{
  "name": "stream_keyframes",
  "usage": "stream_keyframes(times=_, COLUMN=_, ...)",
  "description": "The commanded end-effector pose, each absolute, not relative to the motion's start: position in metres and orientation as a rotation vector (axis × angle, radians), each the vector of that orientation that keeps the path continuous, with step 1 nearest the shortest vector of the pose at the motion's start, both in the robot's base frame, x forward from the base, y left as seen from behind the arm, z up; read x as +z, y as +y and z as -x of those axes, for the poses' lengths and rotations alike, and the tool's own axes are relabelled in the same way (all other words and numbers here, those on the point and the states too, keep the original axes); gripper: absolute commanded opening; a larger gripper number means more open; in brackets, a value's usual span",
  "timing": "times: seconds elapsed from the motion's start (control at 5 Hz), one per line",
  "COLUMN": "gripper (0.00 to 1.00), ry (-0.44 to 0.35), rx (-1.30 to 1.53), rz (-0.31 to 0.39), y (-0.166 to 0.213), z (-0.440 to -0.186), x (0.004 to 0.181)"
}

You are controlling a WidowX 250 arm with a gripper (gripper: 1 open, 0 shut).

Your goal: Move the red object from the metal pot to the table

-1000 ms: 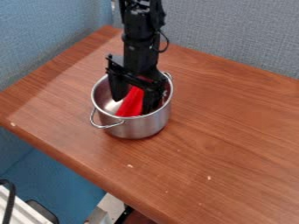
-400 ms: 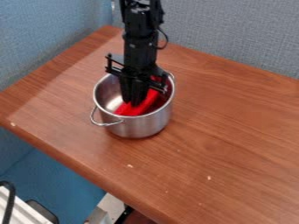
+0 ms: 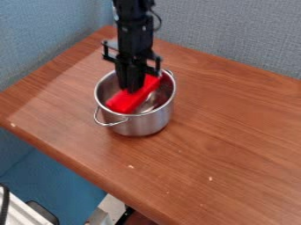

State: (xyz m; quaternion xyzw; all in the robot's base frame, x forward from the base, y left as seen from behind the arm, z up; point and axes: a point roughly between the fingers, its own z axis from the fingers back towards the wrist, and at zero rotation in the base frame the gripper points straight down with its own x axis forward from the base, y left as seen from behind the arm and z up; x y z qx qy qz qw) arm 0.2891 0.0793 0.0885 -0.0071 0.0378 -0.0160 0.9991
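Observation:
The shiny metal pot [image 3: 148, 121] stands on the reddish-brown wooden table [image 3: 223, 149], left of the middle, its wire handle toward the front left. The red object [image 3: 130, 96], a bright red bar, lies tilted inside the pot, its upper end rising above the rim. My gripper [image 3: 132, 85] comes straight down from above and is shut on the red object near its middle. The black fingers hide part of the bar.
A blue textured wall runs behind the table. The table's left and front edges drop off toward the floor. Bare wood stretches to the right and front of the pot.
The gripper went from open over the pot to shut on the red object. It has since risen a little, and the bar now tilts up out of the pot bottom.

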Motion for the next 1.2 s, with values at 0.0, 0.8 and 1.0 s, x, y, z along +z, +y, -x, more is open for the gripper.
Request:
stream_keyframes(times=0.0, gripper=0.00, ry=-0.055, rx=-0.042, rz=-0.019, y=0.077, z=-0.283, x=0.137)
stream_keyframes(times=0.8, gripper=0.00, ry=-0.033, rx=-0.168, rz=-0.064, y=0.071, z=-0.291, x=0.108)
stream_keyframes(times=1.0, gripper=0.00, ry=-0.029, rx=-0.204, rz=-0.069, y=0.068, z=-0.290, x=0.107)
